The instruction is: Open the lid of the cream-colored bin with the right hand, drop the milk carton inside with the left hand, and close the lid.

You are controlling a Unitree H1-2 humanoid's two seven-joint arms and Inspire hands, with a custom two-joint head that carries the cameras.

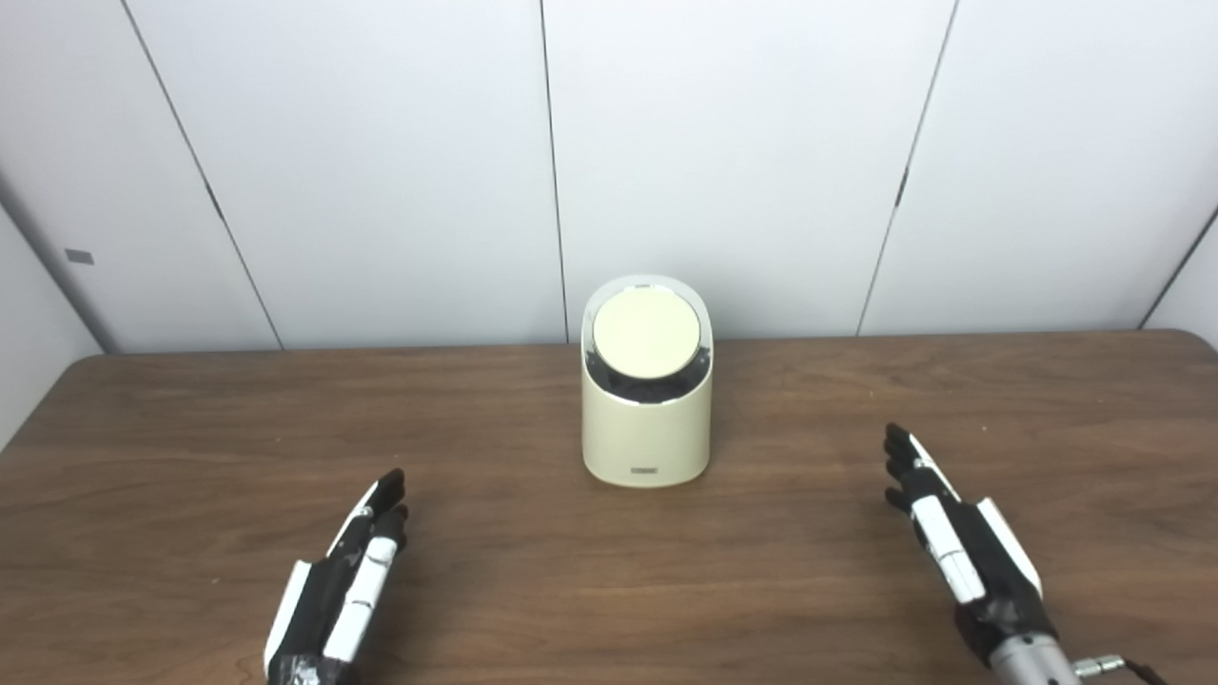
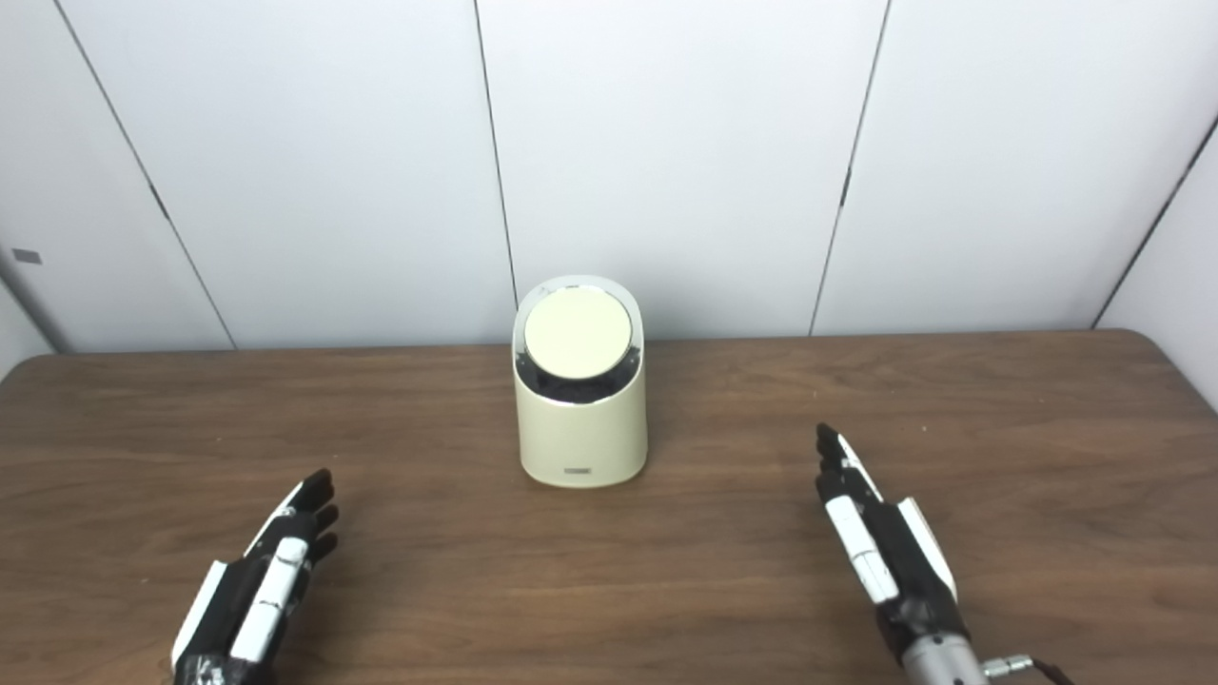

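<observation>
The cream-colored bin [image 1: 647,428] stands upright in the middle of the wooden table, its round lid [image 1: 647,335] shut and tilted toward me. No milk carton is in view. My left hand [image 1: 347,571] lies over the table at the lower left, fingers straight, holding nothing. My right hand [image 1: 952,533] is at the lower right, fingers straight, holding nothing. Both hands are well apart from the bin, also seen in the right eye view [image 2: 580,419].
The brown wooden table [image 1: 190,447] runs the full width of the view. White wall panels [image 1: 381,171] stand right behind its far edge, close behind the bin.
</observation>
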